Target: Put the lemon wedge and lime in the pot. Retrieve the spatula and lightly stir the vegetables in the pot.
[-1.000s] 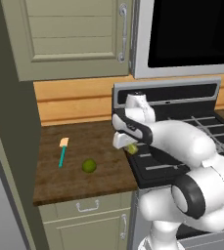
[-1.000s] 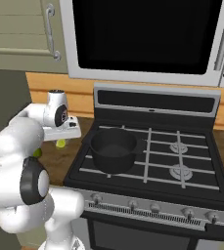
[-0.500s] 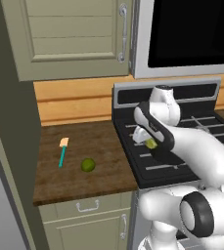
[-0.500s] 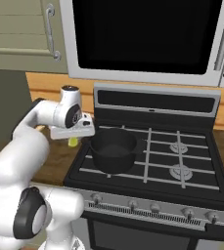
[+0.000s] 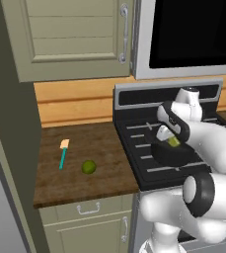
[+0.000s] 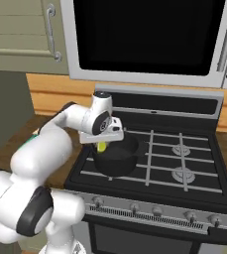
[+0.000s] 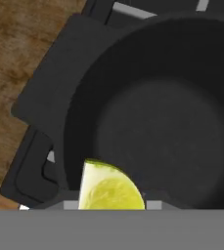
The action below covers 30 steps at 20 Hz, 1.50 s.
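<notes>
My gripper is shut on the lemon wedge, a pale yellow slice. It hangs just above the near-left rim of the dark pot, which stands on the stove's left burner. In the hand view the pot's bare inside lies directly beyond the wedge. The round green lime lies on the wooden counter left of the stove. Just left of it lies the spatula, with a teal handle and a tan blade.
The black stove has free grates right of the pot. Its raised back panel and the microwave stand close behind and above the hand. A tall grey-green side panel bounds the counter on the left.
The arm has swung right from the counter's edge, carrying the lemon wedge over the stove to above the pot's rim. Lime and spatula have not moved.
</notes>
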{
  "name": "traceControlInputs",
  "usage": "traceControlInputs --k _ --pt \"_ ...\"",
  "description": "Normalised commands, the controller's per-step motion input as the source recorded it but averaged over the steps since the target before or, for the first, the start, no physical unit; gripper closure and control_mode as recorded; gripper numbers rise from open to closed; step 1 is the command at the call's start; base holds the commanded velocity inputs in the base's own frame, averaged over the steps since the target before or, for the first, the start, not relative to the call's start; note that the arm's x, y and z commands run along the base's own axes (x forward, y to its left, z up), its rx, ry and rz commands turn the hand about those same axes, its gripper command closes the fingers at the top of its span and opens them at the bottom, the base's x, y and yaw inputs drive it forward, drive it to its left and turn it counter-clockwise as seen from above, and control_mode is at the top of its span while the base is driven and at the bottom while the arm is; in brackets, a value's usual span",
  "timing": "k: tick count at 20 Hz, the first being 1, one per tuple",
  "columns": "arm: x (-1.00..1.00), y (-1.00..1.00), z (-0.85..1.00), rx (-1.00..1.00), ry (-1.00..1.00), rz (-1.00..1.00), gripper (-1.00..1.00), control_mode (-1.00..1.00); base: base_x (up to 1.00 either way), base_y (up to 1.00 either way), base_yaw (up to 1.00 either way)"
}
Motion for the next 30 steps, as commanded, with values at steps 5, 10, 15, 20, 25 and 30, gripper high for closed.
traceControlInputs --k 5,10,15,20,25,30 --pt "0.87 -0.44 -0.09 0.00 0.00 0.00 1.00 -1.00 0.00 0.00 0.00" --pt "0.30 -0.02 -0.50 0.00 0.00 0.00 1.00 -1.00 0.00 0.00 0.00" --pt "0.16 -0.11 -0.41 0.00 0.00 0.00 1.00 -1.00 0.00 0.00 0.00" --pt "0.16 -0.01 -0.30 0.00 0.00 0.00 1.00 -1.00 0.00 0.00 0.00" --pt "0.02 -0.11 -0.14 0.00 0.01 0.00 -1.00 -1.00 0.00 0.00 0.00" --pt "-0.23 -0.06 0.00 0.00 0.00 0.00 -1.00 -1.00 0.00 0.00 0.00"
